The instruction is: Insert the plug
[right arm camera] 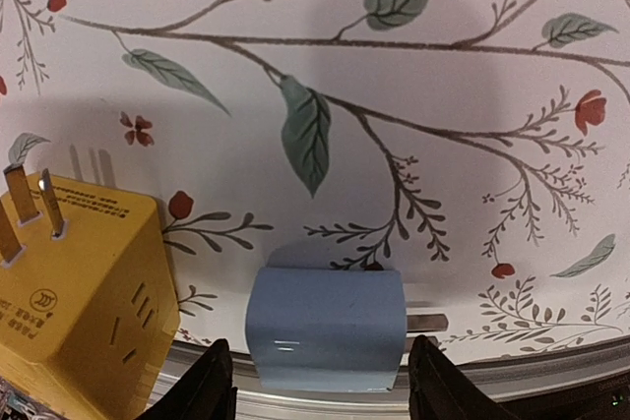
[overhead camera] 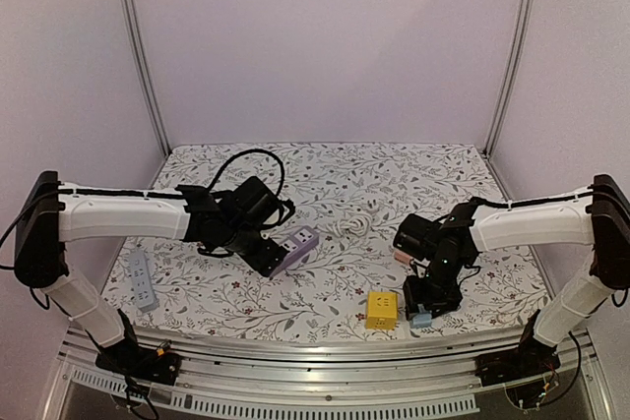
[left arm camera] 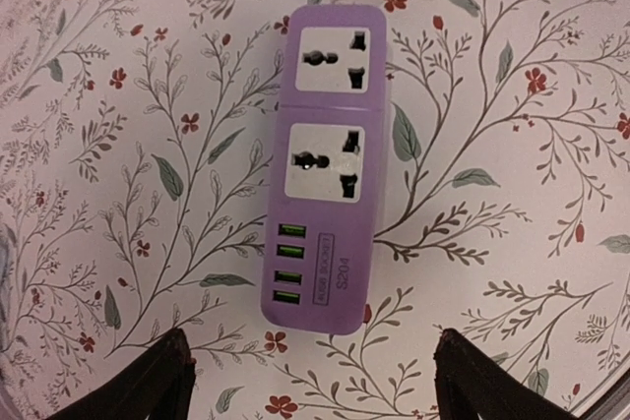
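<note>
A purple power strip (left arm camera: 320, 159) with two sockets and several green USB ports lies on the floral cloth; it also shows in the top view (overhead camera: 295, 246). My left gripper (left arm camera: 310, 381) is open just short of its USB end, touching nothing. A light blue plug (right arm camera: 327, 329) lies on its side at the table's near edge, prongs pointing right; in the top view it (overhead camera: 421, 320) sits below my right gripper (overhead camera: 430, 294). My right gripper (right arm camera: 320, 390) is open, its fingers on either side of the blue plug, not closed on it.
A yellow cube adapter (right arm camera: 74, 287) with prongs pointing to the back stands just left of the blue plug, also in the top view (overhead camera: 381, 309). A white cord (overhead camera: 356, 226) coils behind the purple strip. A white power strip (overhead camera: 141, 279) lies far left. The metal table rail (overhead camera: 325, 346) runs along the front.
</note>
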`<action>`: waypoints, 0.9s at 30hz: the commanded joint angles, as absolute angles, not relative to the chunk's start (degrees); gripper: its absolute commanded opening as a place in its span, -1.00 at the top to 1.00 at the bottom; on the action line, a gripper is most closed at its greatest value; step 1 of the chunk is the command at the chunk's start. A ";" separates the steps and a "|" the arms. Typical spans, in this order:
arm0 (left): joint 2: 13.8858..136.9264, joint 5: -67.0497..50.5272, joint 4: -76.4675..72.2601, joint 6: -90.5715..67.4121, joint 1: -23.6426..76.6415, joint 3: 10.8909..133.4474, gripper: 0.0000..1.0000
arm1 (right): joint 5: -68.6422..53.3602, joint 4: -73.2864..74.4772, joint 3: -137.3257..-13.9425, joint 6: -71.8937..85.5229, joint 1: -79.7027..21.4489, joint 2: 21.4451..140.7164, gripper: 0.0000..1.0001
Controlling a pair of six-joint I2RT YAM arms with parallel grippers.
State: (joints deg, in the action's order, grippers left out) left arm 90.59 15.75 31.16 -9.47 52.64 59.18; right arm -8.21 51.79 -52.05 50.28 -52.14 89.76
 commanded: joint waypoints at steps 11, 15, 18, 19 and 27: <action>87.76 14.13 30.43 -9.76 52.12 57.95 -0.69 | -7.42 51.81 -51.35 49.89 -52.93 90.48 0.15; 86.22 13.80 30.44 -9.59 52.12 57.74 -0.69 | -7.36 52.01 -52.13 49.75 -52.94 90.02 0.28; 84.88 13.91 30.48 -9.38 52.12 57.95 -0.70 | -7.71 52.03 -52.87 49.83 -52.94 89.61 0.35; 84.52 13.75 30.50 -9.29 52.12 58.23 -0.71 | -7.73 52.13 -53.29 49.90 -52.97 89.32 0.36; 81.83 9.71 32.41 -7.14 52.12 63.05 -0.70 | -6.88 54.43 -56.77 50.77 -52.98 87.18 0.38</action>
